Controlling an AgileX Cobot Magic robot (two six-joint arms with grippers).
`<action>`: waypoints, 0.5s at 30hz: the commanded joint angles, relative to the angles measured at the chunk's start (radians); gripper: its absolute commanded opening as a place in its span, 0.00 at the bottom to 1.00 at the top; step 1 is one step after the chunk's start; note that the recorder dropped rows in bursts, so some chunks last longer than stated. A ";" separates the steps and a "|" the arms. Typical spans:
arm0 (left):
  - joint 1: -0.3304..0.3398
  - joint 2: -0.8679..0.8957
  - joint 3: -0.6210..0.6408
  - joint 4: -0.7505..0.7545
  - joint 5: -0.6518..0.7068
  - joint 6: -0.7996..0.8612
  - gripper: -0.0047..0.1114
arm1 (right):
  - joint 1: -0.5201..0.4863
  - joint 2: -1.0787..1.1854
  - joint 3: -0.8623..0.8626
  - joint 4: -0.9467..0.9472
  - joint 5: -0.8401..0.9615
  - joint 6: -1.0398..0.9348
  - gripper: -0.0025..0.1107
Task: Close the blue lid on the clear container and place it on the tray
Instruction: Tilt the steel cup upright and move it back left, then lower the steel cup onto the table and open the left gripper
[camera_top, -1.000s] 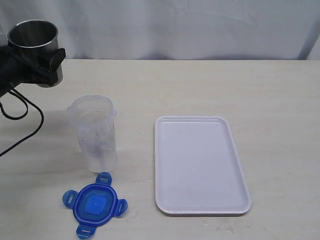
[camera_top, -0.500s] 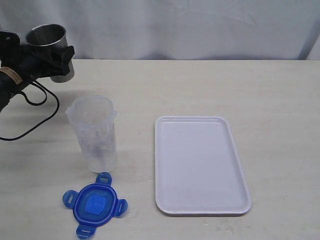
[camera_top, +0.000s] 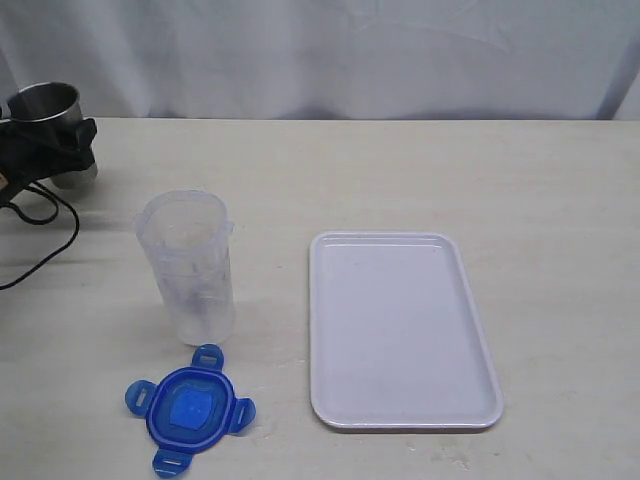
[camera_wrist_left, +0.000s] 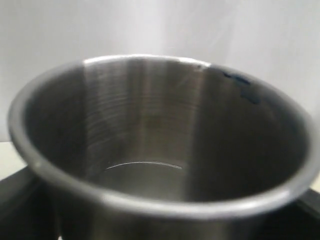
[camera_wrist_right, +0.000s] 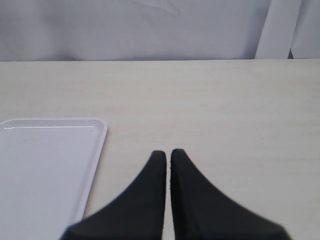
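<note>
At the pale bench's (camera_top: 400, 170) left edge, a steel cup (camera_top: 45, 102) is clasped by the left fingers (camera_top: 84, 135); the right fingers (camera_wrist_right: 158, 167) are clenched, empty.

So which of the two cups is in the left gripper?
The shiny steel cup, far left, gripped by the left gripper. The clear container stands free beside the blue lid.

Bright, even, diffuse light — faint soft shadows — a blurry steel cup (camera_wrist_left: 150, 150) in the left wrist view.

The shiny steel cup (camera_wrist_left: 160, 150) is looking blurred, its base cropped. The flat white plastic tray (camera_wrist_right: 45, 170) is running off-frame.
</note>
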 joint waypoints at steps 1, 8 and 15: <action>0.001 -0.004 -0.012 -0.008 -0.050 0.007 0.04 | -0.001 -0.004 0.002 -0.006 -0.012 -0.006 0.06; 0.001 0.099 -0.012 -0.008 -0.200 0.063 0.04 | -0.001 -0.004 0.002 -0.006 -0.012 -0.006 0.06; 0.001 0.099 -0.012 -0.024 -0.162 0.078 0.04 | -0.001 -0.004 0.002 -0.006 -0.012 -0.006 0.06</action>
